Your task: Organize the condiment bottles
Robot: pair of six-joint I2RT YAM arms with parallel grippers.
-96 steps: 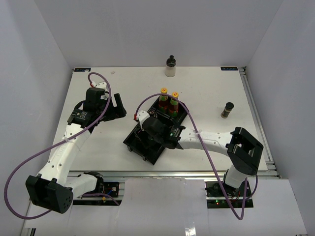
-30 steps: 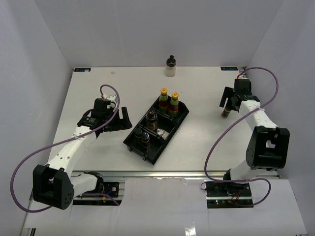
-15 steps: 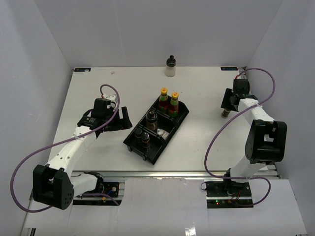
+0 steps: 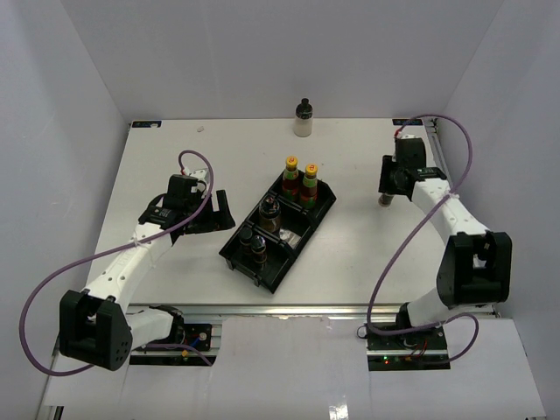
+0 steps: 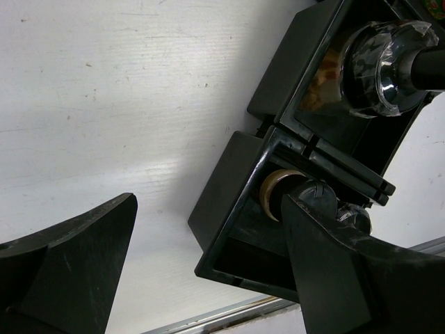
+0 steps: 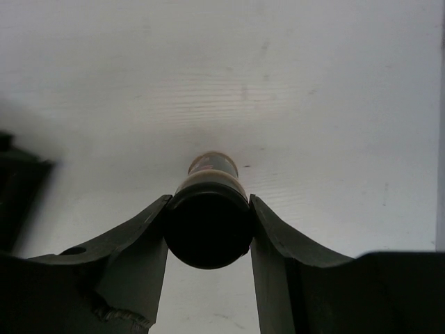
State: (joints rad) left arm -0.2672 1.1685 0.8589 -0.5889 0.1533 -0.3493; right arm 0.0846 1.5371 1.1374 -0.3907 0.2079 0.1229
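My right gripper (image 4: pixel 388 187) is shut on a dark brown jar (image 4: pixel 384 199) with a black lid (image 6: pixel 208 226), at the table's right side; both fingers (image 6: pixel 277 233) press the lid's sides. The black tray (image 4: pixel 295 249) holds two red-sauce bottles (image 4: pixel 300 178) with yellow caps at its far end. It also holds dark jars (image 4: pixel 270 213) in the middle and near compartments. A cream bottle (image 4: pixel 303 119) with a black top stands at the back edge. My left gripper (image 4: pixel 220 211) is open and holds nothing, just left of the tray (image 5: pixel 229 174). In the left wrist view a silver-lidded jar (image 5: pixel 382 66) sits inside.
White walls enclose the table on three sides. A metal rail (image 4: pixel 332 308) runs along the near edge. Purple cables (image 4: pixel 52 289) loop from both arms. Bare white table lies between the tray and the right arm.
My right gripper has closed on the dark jar and carried it leftward, away from the right edge. The left arm has moved down.
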